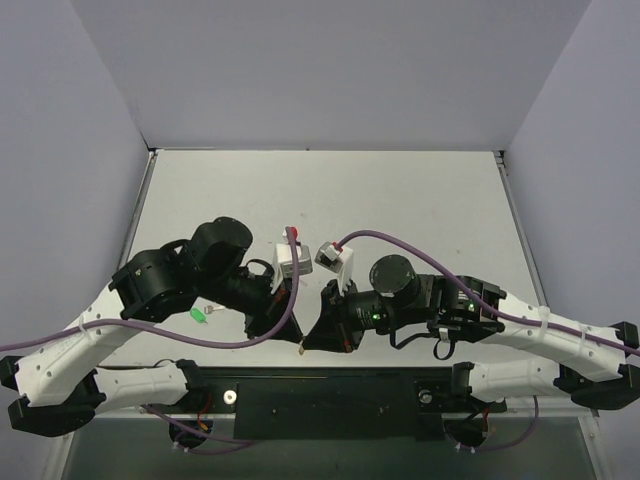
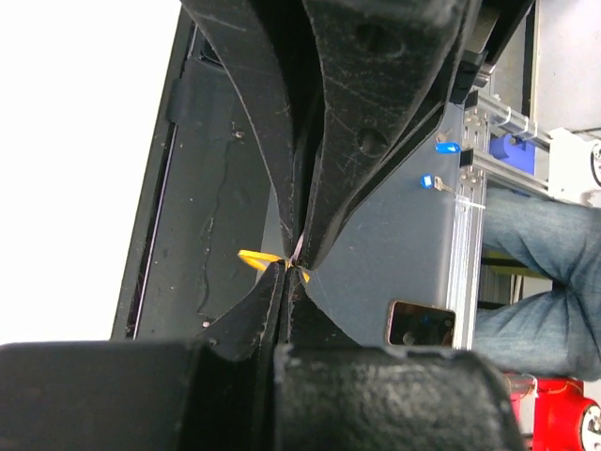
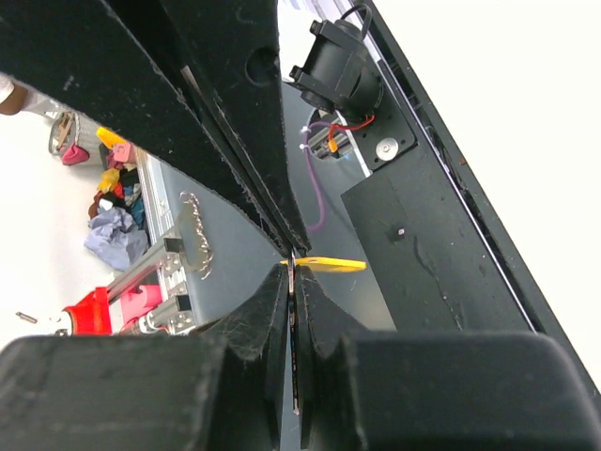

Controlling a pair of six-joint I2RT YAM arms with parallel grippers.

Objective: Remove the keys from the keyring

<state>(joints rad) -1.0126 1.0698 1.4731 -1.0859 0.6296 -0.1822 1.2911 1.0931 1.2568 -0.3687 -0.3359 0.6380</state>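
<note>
The two grippers meet tip to tip high above the table's front edge. My left gripper (image 1: 288, 335) (image 2: 287, 271) is shut on the keyring, whose yellow-orange tag (image 2: 255, 256) (image 3: 331, 264) sticks out sideways from its fingertips. My right gripper (image 1: 310, 343) (image 3: 293, 268) is shut on the key (image 3: 295, 329), a thin silver blade seen edge-on between its jaws. In the left wrist view the key (image 2: 300, 246) shows as a pale sliver in the right gripper's tips. From above, only a small orange speck of the tag (image 1: 300, 350) shows below the fingertips.
A green tag (image 1: 198, 314) with a silver key lies on the table left of the left arm. The black base plate (image 1: 330, 395) runs along the near edge under the grippers. Two blue tags (image 2: 445, 147) show by the aluminium frame. Purple cables (image 1: 400, 240) arch over both wrists.
</note>
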